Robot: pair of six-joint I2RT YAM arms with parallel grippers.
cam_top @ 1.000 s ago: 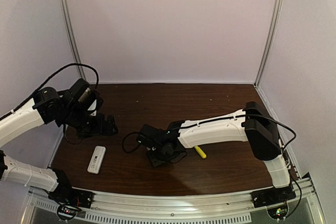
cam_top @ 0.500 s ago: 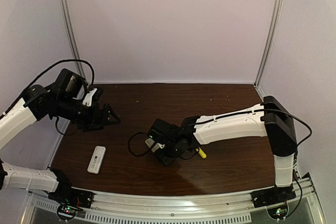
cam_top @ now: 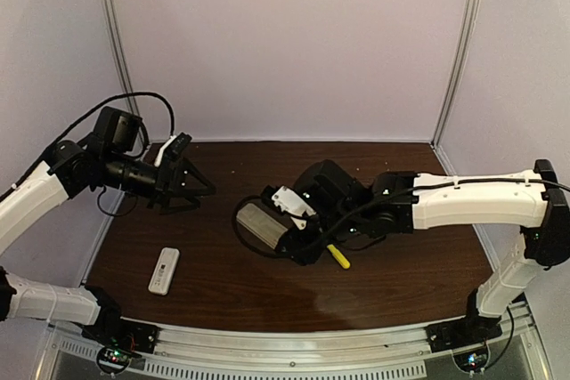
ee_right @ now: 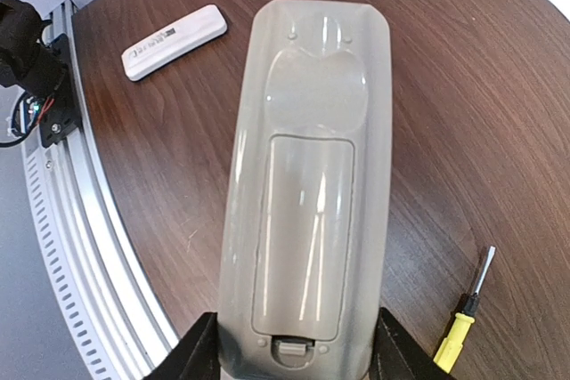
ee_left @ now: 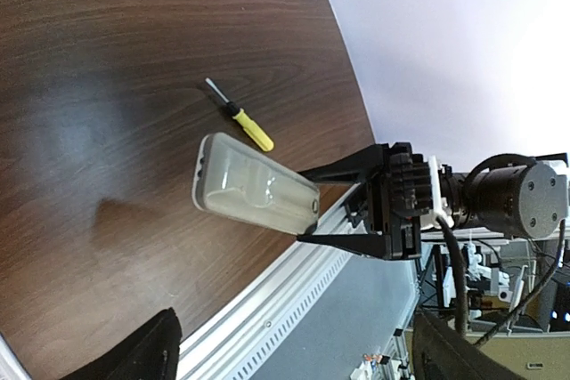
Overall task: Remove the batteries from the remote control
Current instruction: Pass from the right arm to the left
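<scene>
Table (cam_top: 392, 175) no longer carries the grey remote (ee_right: 307, 193): a second ago my right arm was stooped low over it, and now that arm is stretched out long with the remote raised off the wood. My right gripper (ee_left: 307, 206) pinches it by one end, across its width, with the back face turned to the wrist camera. My left arm has swung up and toward the middle. My left gripper (cam_top: 198, 193) is spread wide with nothing in it, pointing at the held remote but well apart from it. The white remote (cam_top: 164, 270) lies where it lay, near the front left, and the screwdriver (cam_top: 339, 257) rests on the wood under my right wrist. The cover (ee_right: 301, 229) is in place on the remote's back, its latch (ee_right: 287, 347) at the end I hold. No batteries show. I judge they sit behind that cover, so the unloading proper is not begun, and opening it looks like the next job
</scene>
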